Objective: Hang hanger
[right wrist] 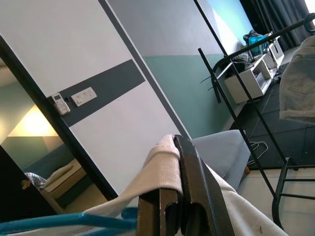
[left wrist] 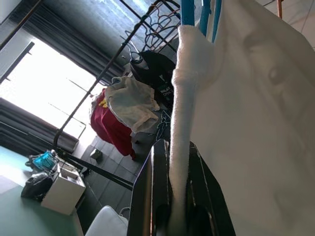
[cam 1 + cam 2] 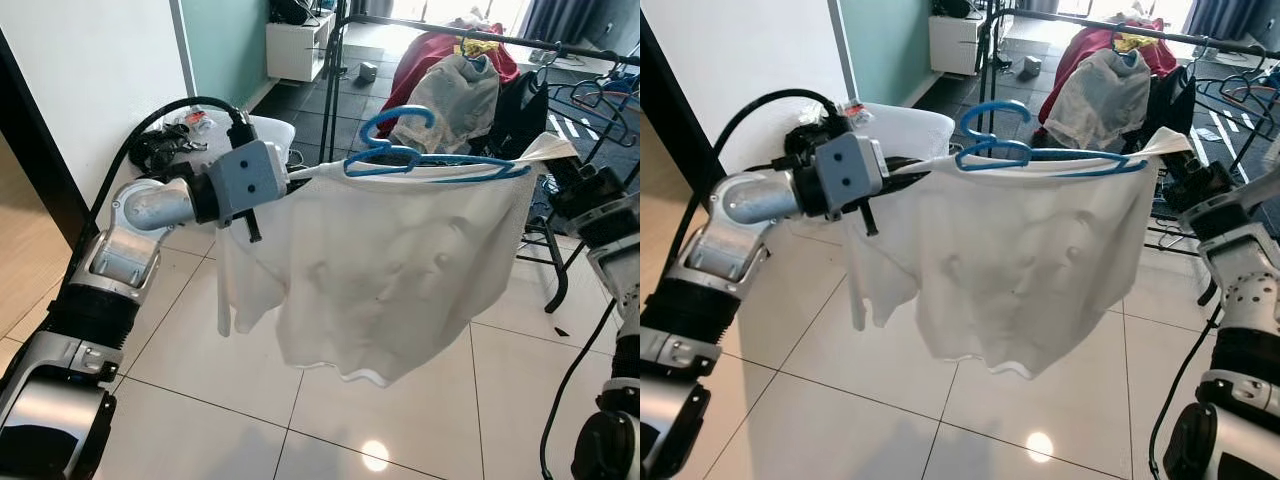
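1. The white shirt (image 3: 385,270) is stretched between both arms across the centre of the left eye view, with the blue hanger (image 3: 430,160) lying along its top edge and its hook curling upward at centre top.
2. The left gripper (image 2: 172,196) sits at centre left of the head views; the left wrist view shows its black fingers (image 2: 147,191) closed narrowly on a rolled seam of the shirt.
3. The right gripper (image 1: 177,196) is at the right edge of the head views; the right wrist view shows its jaws pinched on a folded edge of the same cloth, with a blue hanger bar at lower left.
4. The clothes rack (image 3: 560,45) stands in the upper right of the left eye view, well apart from the hanger, with a red garment (image 3: 425,55) and a grey garment (image 3: 455,95) draped on it.
5. Handling judgement: the shirt is light, soft and saggy; the hanger is stiff, light and smooth plastic, apparently only resting in the fabric, so it could slip out.
6. Best hold, as I judge it: the hanger neck just below the hook.
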{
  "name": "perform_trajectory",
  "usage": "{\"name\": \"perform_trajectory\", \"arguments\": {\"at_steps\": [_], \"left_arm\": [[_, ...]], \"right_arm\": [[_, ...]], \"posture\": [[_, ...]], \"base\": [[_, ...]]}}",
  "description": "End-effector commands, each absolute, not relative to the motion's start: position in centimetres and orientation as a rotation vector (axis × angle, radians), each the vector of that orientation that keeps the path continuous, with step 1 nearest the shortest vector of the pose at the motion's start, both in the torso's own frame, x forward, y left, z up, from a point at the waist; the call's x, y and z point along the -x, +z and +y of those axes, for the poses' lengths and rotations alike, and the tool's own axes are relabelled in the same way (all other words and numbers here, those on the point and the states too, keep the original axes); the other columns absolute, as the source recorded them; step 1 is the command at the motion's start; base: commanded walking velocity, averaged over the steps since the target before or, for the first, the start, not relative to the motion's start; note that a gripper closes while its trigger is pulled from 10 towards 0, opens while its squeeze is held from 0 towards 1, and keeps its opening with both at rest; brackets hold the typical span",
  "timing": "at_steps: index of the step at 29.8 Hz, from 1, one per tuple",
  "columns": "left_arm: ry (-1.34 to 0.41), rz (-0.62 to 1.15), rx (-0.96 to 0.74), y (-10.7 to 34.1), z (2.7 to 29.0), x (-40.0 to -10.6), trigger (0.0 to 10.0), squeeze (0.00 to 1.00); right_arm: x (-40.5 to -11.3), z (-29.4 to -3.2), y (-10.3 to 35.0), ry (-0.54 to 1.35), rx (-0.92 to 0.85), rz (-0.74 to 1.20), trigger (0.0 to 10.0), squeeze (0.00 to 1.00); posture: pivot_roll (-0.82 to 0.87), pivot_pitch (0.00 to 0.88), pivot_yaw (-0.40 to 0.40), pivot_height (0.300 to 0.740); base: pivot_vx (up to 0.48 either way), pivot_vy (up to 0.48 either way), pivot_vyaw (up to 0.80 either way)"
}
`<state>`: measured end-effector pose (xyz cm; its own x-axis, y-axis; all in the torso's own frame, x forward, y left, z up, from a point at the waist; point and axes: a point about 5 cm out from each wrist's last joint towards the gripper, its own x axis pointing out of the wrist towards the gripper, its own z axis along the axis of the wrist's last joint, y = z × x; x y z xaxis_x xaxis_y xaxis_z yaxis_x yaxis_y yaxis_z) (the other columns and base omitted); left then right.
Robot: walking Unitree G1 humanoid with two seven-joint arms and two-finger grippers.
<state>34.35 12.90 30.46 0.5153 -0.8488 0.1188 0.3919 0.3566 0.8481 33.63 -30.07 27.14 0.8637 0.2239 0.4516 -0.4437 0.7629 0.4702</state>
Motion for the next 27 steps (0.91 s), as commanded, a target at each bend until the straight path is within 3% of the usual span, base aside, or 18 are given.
{"name": "perform_trajectory", "arguments": {"at_steps": [1, 14, 20, 27], "left_arm": [[-0.837, -0.652, -0.869, 31.4, 13.2, -34.3, 10.0, 0.00], [-0.783, -0.641, -0.910, 30.8, 12.5, -34.8, 10.0, 0.00], [-0.853, -0.622, -0.929, 28.7, 10.8, -34.2, 10.0, 0.00], [-0.923, -0.606, -0.906, 28.2, 10.6, -33.7, 10.0, 0.00]], "right_arm": [[-33.4, -30.0, 27.3, 0.383, -0.586, -0.395, 0.0, 0.00], [-33.4, -29.3, 27.3, 0.400, -0.575, -0.382, 0.0, 0.00], [-33.8, -28.6, 27.8, 0.409, -0.575, -0.387, 0.0, 0.00], [-33.9, -28.5, 27.8, 0.414, -0.566, -0.380, 0.0, 0.00]], "posture": [[-0.03, 0.068, -0.038, 0.740], [-0.04, 0.074, -0.036, 0.740], [-0.04, 0.078, -0.043, 0.740], [-0.04, 0.080, -0.046, 0.740]], "base": [[0.000, 0.000, 0.00], [0.000, 0.000, 0.00], [0.000, 0.000, 0.00], [0.000, 0.000, 0.00]]}}
